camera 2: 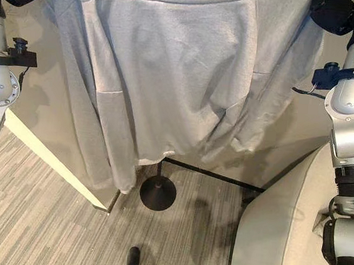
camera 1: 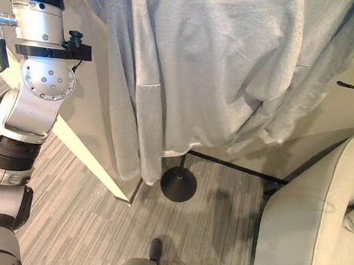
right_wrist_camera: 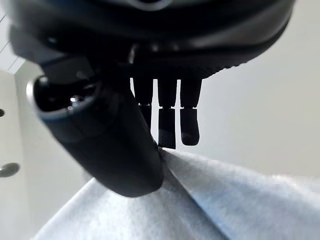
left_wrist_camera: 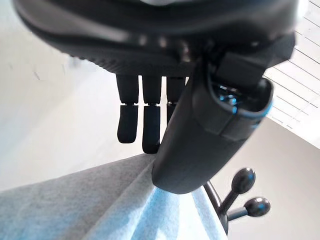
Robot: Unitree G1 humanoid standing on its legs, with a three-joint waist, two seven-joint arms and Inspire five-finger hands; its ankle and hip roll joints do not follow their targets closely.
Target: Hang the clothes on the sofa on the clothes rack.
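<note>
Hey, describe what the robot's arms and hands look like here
Both arms are silver-grey metal segments with round screw-studded joints and black collars. The left hand and right hand are dark, glossy plastic, each with a thick rounded thumb and a row of slim jointed fingers.

grey striped carpet [camera 1: 82, 223] is covering the floor, meeting a pale wall [camera 2: 53, 128] whose corner is jutting forward. a cream wall [left_wrist_camera: 45, 115] is rising behind, and a slatted ceiling panel [left_wrist_camera: 305, 55] is glowing bright.
</note>
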